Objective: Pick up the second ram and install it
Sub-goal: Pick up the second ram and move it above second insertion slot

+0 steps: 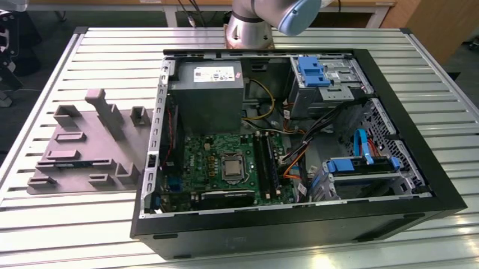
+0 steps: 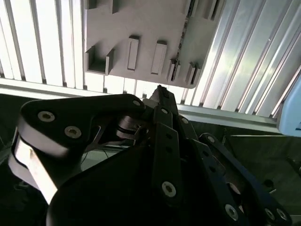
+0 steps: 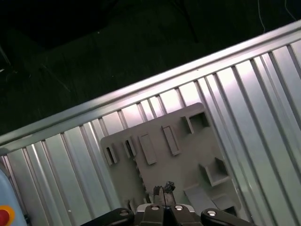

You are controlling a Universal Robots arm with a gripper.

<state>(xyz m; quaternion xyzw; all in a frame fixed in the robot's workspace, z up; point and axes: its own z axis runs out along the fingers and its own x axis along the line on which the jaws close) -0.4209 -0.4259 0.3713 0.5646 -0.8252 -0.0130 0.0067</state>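
The second ram is a thin blue-green stick lying in the grey tray on the exterior view's left, beside the open computer case. In the first wrist view it shows as a narrow toothed strip on the tray. My gripper hangs well above the tray, its fingertips pressed together with nothing between them. The second wrist view shows the gripper with its dark linkage, the tray beyond it, and the ram as a thin dark line.
The open computer case fills the table's middle. Inside it are the green motherboard, dark memory slots, a grey power supply, cables and blue drive brackets. The arm's base stands at the far edge of the slatted table.
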